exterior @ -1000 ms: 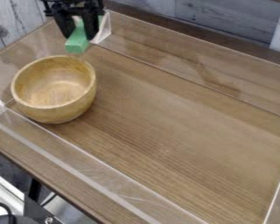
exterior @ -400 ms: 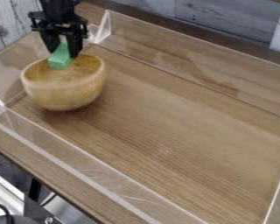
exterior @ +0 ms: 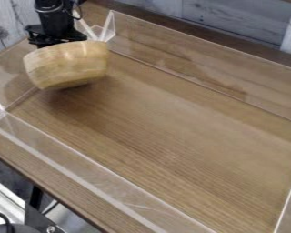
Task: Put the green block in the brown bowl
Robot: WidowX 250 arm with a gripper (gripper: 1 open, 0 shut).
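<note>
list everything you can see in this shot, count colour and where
brown bowl: one, light brown wood, far left of the table, tipped so its outer side faces the camera
green block: none visible now, hidden if present
table: one, brown wood grain, fills the middle of the view
clear wall: transparent panels, along the table's edges
white planks: pale, behind the table at the top
gripper: one, black, top left, just behind the bowl's upper edge, shut
</note>
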